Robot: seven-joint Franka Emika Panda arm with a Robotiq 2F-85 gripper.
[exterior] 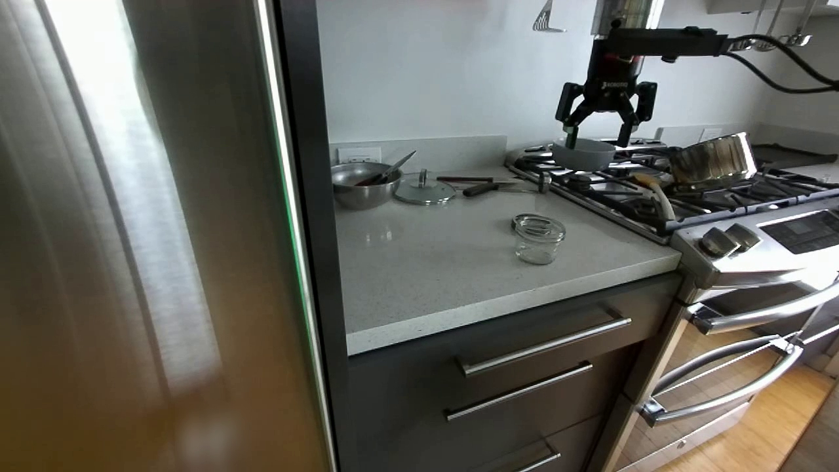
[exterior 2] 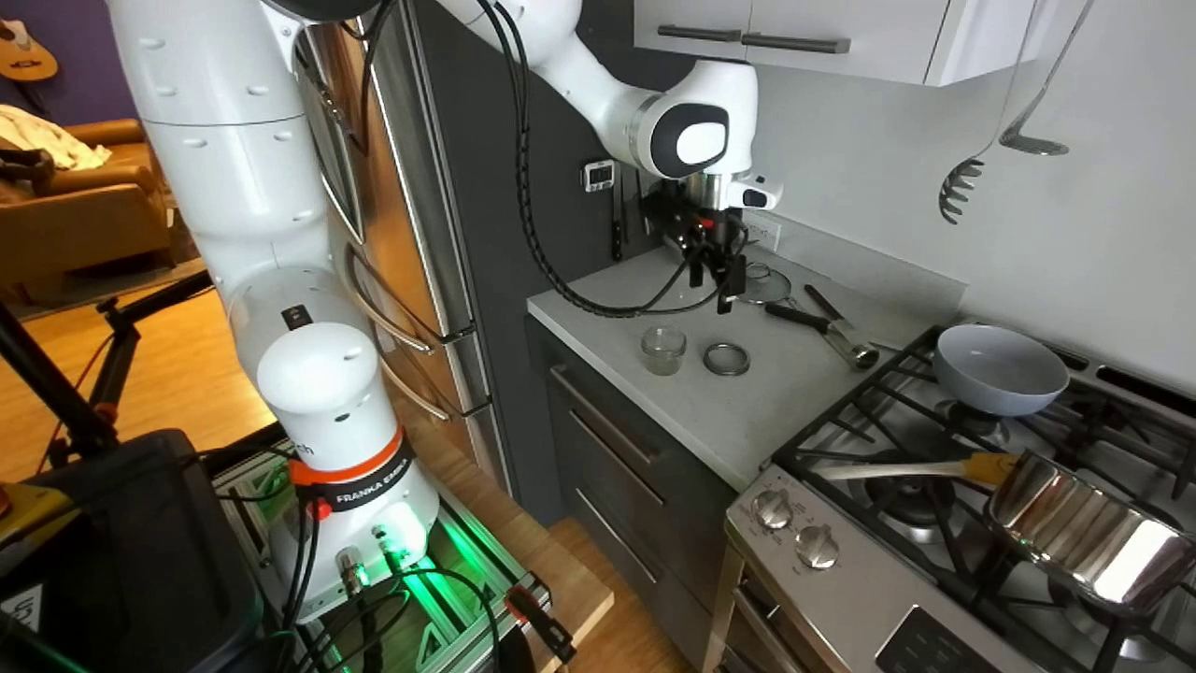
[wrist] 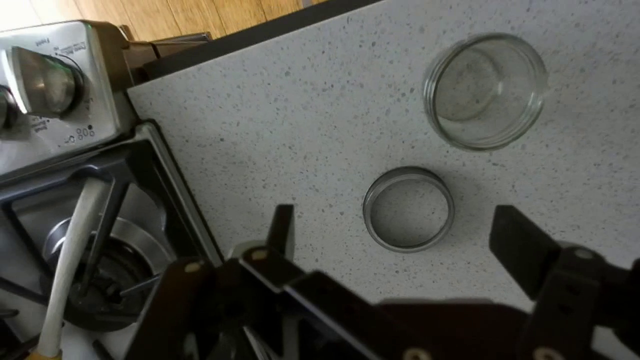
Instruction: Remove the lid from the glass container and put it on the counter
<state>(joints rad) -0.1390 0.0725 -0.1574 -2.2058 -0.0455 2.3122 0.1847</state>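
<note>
The lid shows as a round dark ring-like cap (wrist: 408, 247) lying flat on the pale grey counter (wrist: 300, 125). It also shows in an exterior view (exterior 2: 727, 372). In another exterior view it is mostly behind the jar. The glass container, a small clear jar (wrist: 487, 92), stands upright and uncovered beside the lid, apart from it. The jar shows in both exterior views (exterior: 537, 250) (exterior 2: 662, 353). My gripper (wrist: 394, 215) is open and empty, pointing down, raised well above the counter (exterior: 596, 139) (exterior 2: 712, 290). In the wrist view the lid appears between the fingertips, a little ahead of them.
A steel bowl (exterior: 364, 196), a clear pan lid (exterior: 425, 192) and utensils (exterior 2: 827, 327) lie at the counter's back. The gas stove (exterior 2: 878, 439) adjoins, with a white bowl (exterior 2: 1000, 369), a steel pan (exterior 2: 1089, 533) and a wooden-handled utensil (exterior 2: 906, 470). A fridge (exterior: 164, 262) stands beside the counter.
</note>
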